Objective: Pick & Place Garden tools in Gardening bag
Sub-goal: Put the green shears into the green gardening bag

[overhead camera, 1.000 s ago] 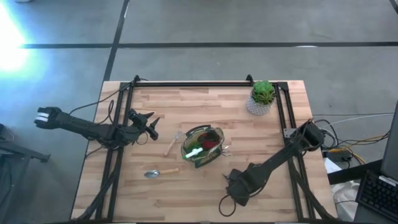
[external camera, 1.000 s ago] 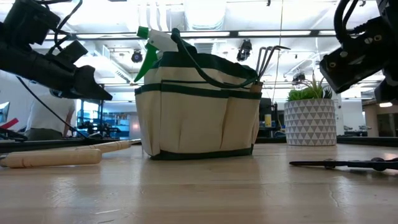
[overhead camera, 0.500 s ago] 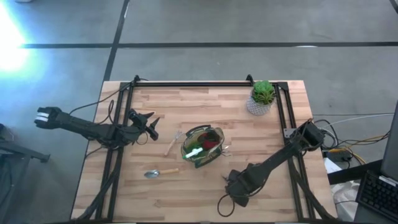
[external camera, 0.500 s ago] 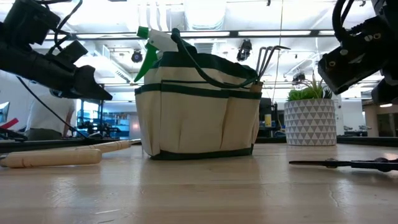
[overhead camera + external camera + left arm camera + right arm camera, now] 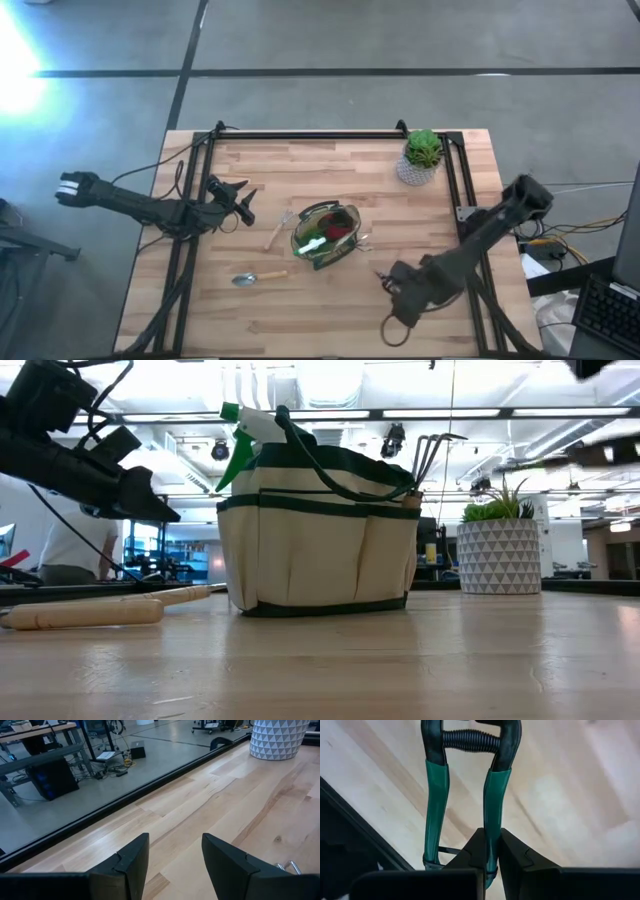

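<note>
The olive-tan gardening bag (image 5: 325, 233) stands mid-table, with a green spray bottle (image 5: 245, 430) and metal tines (image 5: 435, 448) sticking out of its top. A wooden-handled fork (image 5: 275, 232) and a metal trowel (image 5: 256, 277) lie on the table left of the bag. My right gripper (image 5: 393, 282) (image 5: 492, 842), right of the bag and toward the near edge, is shut on the pruning shears (image 5: 470, 770), which have green handles and a black spring. My left gripper (image 5: 240, 203) (image 5: 175, 855) is open and empty, above the table left of the bag. My right gripper pinches one of the shears' two green handles (image 5: 493, 815) between its two fingers, near that handle's free end. The fingers lie along the handle. The other handle (image 5: 435, 805) is free beside it. The shears are lifted clear of the table.
A green plant in a white patterned pot (image 5: 421, 157) stands at the far right corner. A black frame rail (image 5: 310, 135) runs along the far edge and down both sides. Bare wood lies along the near side of the table.
My right gripper has risen and gone toward the table's right edge with the shears. The shears lay on the table at the right of the low view and are now lifted higher in it.
</note>
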Robot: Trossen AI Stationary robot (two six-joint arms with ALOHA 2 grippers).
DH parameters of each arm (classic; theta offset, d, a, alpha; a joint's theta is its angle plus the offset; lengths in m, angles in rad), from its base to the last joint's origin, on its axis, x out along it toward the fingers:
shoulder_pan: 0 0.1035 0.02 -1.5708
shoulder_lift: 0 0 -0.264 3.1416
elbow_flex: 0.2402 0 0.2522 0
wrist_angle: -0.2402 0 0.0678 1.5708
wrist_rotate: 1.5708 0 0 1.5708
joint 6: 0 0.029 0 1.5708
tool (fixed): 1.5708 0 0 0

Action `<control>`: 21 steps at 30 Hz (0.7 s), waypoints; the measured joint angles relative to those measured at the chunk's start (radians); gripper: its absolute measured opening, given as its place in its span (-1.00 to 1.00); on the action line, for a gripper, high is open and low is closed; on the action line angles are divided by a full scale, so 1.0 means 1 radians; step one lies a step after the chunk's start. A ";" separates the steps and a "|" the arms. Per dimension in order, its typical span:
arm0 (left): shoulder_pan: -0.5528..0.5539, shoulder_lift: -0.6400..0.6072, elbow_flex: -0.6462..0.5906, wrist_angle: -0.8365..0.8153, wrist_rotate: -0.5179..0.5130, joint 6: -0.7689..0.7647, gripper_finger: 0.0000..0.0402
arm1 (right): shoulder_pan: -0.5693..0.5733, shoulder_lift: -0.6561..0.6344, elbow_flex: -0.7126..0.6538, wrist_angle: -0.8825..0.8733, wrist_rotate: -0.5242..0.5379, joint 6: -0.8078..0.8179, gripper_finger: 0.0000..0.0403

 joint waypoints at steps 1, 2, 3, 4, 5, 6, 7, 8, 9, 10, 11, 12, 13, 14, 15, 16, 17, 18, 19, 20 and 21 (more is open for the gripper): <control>0.000 0.001 0.000 0.000 0.000 0.000 -0.07 | 0.005 -0.022 0.000 -0.013 0.028 0.017 -0.93; 0.000 0.001 0.000 0.000 0.000 0.000 -0.07 | 0.012 -0.045 0.000 -0.023 0.063 0.035 -0.93; 0.000 0.001 0.000 0.000 0.000 0.000 -0.07 | 0.018 -0.069 0.000 -0.035 0.101 0.054 -0.93; 0.000 0.001 0.000 0.000 0.000 0.000 -0.07 | 0.024 -0.094 0.001 -0.046 0.144 0.070 -0.93; 0.000 0.002 0.000 0.000 0.000 0.000 -0.07 | 0.031 -0.116 0.001 -0.047 0.194 0.080 -0.93; 0.000 0.002 0.000 0.000 0.000 0.000 -0.07 | 0.036 -0.135 0.001 -0.039 0.239 0.084 -0.93; 0.000 0.002 0.000 0.000 0.000 0.000 -0.07 | 0.040 -0.154 0.001 -0.034 0.271 0.083 -0.93; 0.000 0.002 0.000 0.000 0.000 0.000 -0.07 | 0.040 -0.167 0.001 -0.035 0.284 0.076 -0.93; 0.000 0.002 0.000 0.000 0.000 0.000 -0.07 | 0.040 -0.179 0.001 -0.037 0.288 0.063 -0.93; 0.000 0.002 0.000 0.000 0.000 0.000 -0.07 | 0.033 -0.190 0.001 -0.041 0.287 0.052 -0.93; 0.000 0.002 0.000 0.000 0.000 0.000 -0.07 | 0.023 -0.199 0.001 -0.043 0.285 0.034 -0.93; 0.000 0.002 0.000 0.000 0.000 0.000 -0.07 | 0.011 -0.207 0.001 -0.043 0.271 0.012 -0.93; 0.000 0.002 0.000 0.000 0.000 0.000 -0.07 | -0.004 -0.215 0.001 -0.042 0.251 -0.005 -0.93; 0.000 0.002 0.000 0.000 0.000 0.000 -0.07 | -0.022 -0.225 0.001 -0.039 0.225 -0.020 -0.93; 0.000 0.002 0.000 0.000 0.000 0.000 -0.07 | -0.043 -0.235 0.001 -0.028 0.193 -0.036 -0.93; 0.000 0.002 0.000 0.000 0.000 0.000 -0.07 | -0.067 -0.246 0.003 -0.012 0.151 -0.057 -0.93; 0.000 0.002 0.000 0.000 0.000 0.000 -0.07 | -0.093 -0.254 0.010 0.003 0.098 -0.080 -0.93; 0.000 0.002 0.000 0.000 0.000 0.000 -0.07 | -0.120 -0.257 0.020 0.012 0.040 -0.101 -0.93; 0.000 0.002 0.000 0.000 0.000 0.000 -0.07 | -0.147 -0.257 0.034 0.012 -0.021 -0.125 -0.93; 0.000 0.002 0.000 0.000 0.000 0.000 -0.07 | -0.172 -0.256 0.047 0.010 -0.082 -0.148 -0.93; 0.000 0.002 0.000 0.000 0.000 0.000 -0.07 | -0.197 -0.253 0.061 0.001 -0.142 -0.168 -0.93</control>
